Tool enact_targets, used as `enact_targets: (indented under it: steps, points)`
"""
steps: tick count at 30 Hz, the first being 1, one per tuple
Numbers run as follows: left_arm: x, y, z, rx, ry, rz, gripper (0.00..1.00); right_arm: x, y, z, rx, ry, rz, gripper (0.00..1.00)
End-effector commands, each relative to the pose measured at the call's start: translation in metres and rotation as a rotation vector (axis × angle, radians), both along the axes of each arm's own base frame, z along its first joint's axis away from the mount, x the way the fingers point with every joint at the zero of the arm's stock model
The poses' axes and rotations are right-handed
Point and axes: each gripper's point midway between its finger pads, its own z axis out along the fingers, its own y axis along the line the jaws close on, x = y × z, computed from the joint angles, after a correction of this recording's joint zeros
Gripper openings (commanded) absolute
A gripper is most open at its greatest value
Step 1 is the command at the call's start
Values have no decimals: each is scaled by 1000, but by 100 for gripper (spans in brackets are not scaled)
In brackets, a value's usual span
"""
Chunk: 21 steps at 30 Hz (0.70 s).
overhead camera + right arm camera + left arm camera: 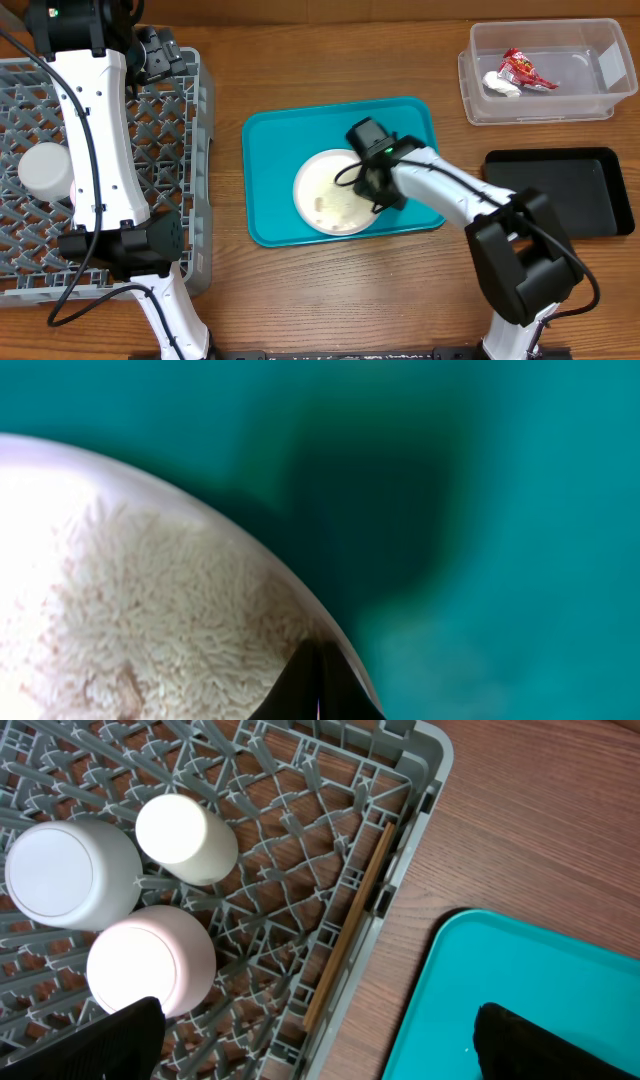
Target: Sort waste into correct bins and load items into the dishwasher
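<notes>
The plate (330,192), middle of the frame on the teal tray (280,140), has its right rim pinched in the closed right gripper (377,190). Such a thin edge hold could slip, and any tilt would spill the rice (150,620) onto the teal tray.

The rack (203,140) stands left, the plate (325,190) lies on the central serving tray (272,150), and the tub (590,102) with wrapper (522,68) and tissue (500,86) sits right, behind the shallow tray (560,190).
</notes>
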Motion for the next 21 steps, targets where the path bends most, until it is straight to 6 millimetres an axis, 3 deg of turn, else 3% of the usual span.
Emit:
enact_targets:
  steps: [1, 8, 12, 15, 18, 21]
  points:
    - [0, 2, -5, 4, 17, -4, 100, 24, -31, 12, -62, -42, -15, 4]
    - [0, 2, -5, 4, 16, -4, 100, 47, -86, 49, -165, -37, -53, 4]
    - [0, 2, -5, 4, 16, -4, 100, 54, -93, 74, -149, -26, -55, 4]
    - [0, 2, -5, 4, 16, -4, 100, 54, -70, 88, -48, -8, 35, 4]
    - [0, 2, -5, 4, 16, -4, 100, 47, -23, 96, 110, 7, 189, 4]
    - [0, 1, -5, 4, 16, -5, 100, 35, 14, 98, 159, 9, 278, 4]
